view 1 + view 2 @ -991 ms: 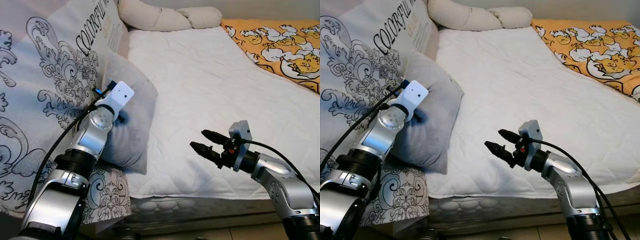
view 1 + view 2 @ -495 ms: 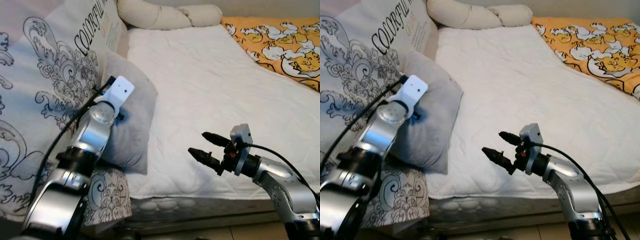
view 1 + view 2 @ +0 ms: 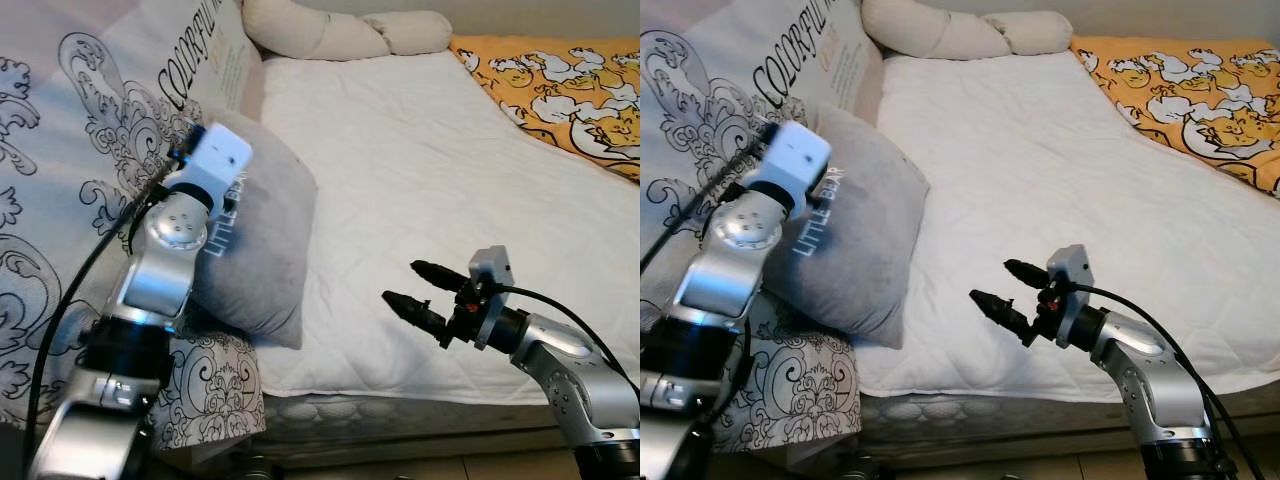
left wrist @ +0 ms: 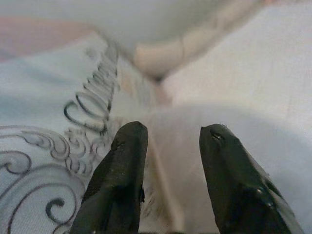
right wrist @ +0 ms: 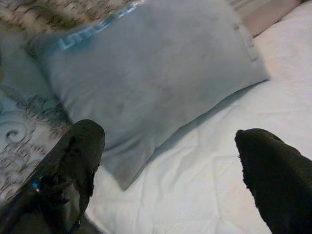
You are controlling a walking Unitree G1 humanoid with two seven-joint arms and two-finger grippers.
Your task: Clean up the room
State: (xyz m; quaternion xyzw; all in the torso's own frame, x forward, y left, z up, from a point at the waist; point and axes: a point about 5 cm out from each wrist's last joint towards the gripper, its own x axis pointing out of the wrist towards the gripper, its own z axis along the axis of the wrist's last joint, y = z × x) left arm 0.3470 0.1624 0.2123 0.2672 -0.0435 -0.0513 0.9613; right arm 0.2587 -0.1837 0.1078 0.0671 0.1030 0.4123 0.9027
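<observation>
Both grippers are standing open and empty. From the left eye view, the right gripper [image 3: 418,290] is hovering low over the white mattress [image 3: 420,180], fingers spread, aimed at the one grey pillow [image 3: 265,250]. That pillow is leaning against the one large patterned cushion [image 3: 80,150], apparently awaiting tidying. Along the left wrist view, the left gripper [image 4: 168,146] is pointing past the pillow's top edge, fingers parted, gripping nothing. Two cream bolsters [image 3: 960,30] are lying at the far end.

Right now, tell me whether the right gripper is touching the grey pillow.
Apart. In the left eye view the right gripper, jaws open, hangs over the white mattress, with bare sheet between it and the grey pillow.
</observation>
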